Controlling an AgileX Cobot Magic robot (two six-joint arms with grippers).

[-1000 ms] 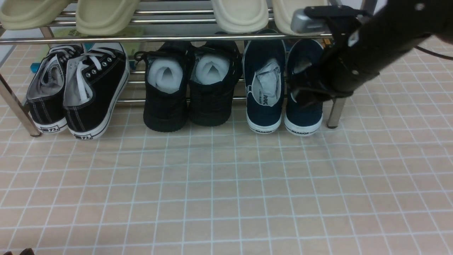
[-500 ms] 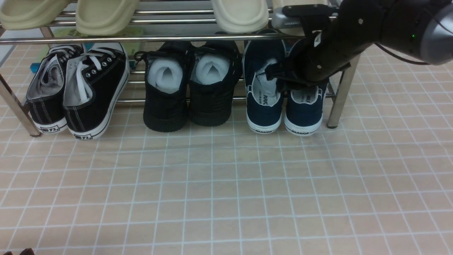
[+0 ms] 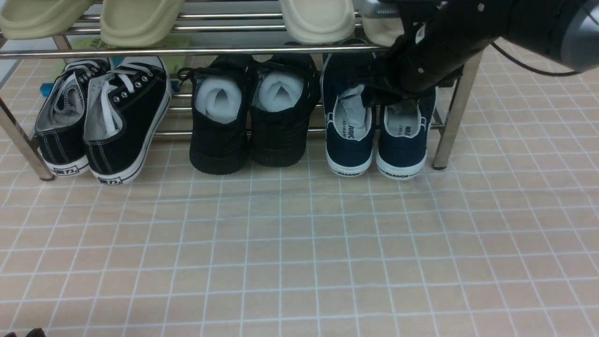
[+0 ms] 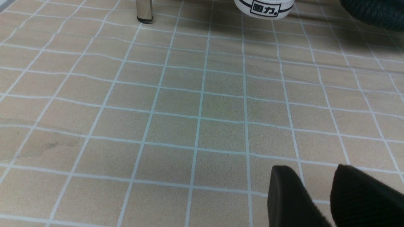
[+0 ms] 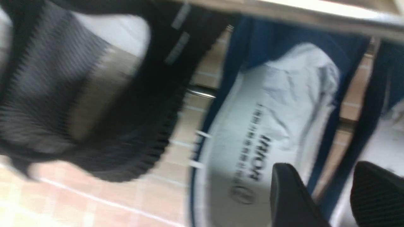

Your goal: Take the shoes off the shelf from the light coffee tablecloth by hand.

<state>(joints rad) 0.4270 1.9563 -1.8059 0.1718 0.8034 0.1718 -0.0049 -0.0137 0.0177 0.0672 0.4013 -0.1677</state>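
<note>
The navy slip-on shoes stand side by side at the right end of the silver shelf's [image 3: 234, 50] lower tier, the left shoe [image 3: 348, 135] and the right shoe [image 3: 402, 145], heels toward me. My right gripper [image 3: 374, 96] hovers over their openings, just under the shelf's front bar. In the right wrist view it [image 5: 328, 192] is open, its fingers [image 5: 290, 195] on either side of the two shoes' adjoining walls, over the left shoe's white lining [image 5: 268, 126]. My left gripper [image 4: 315, 192] is open and empty, low over the light coffee tablecloth [image 4: 176, 104].
All-black shoes [image 3: 248, 117] stand left of the navy pair, and black lace-up sneakers [image 3: 107, 117] at the far left. Cream slippers [image 3: 318, 18] sit on the upper tier. A shelf leg [image 3: 449, 121] stands just right of the navy pair. The gridded tablecloth [image 3: 299, 252] spreads in front.
My right arm has swung left and forward from beside the right navy shoe to above both shoes' openings. The right shoe's lining now shows. Its toe end has shifted slightly right; the other shoes have not moved.
</note>
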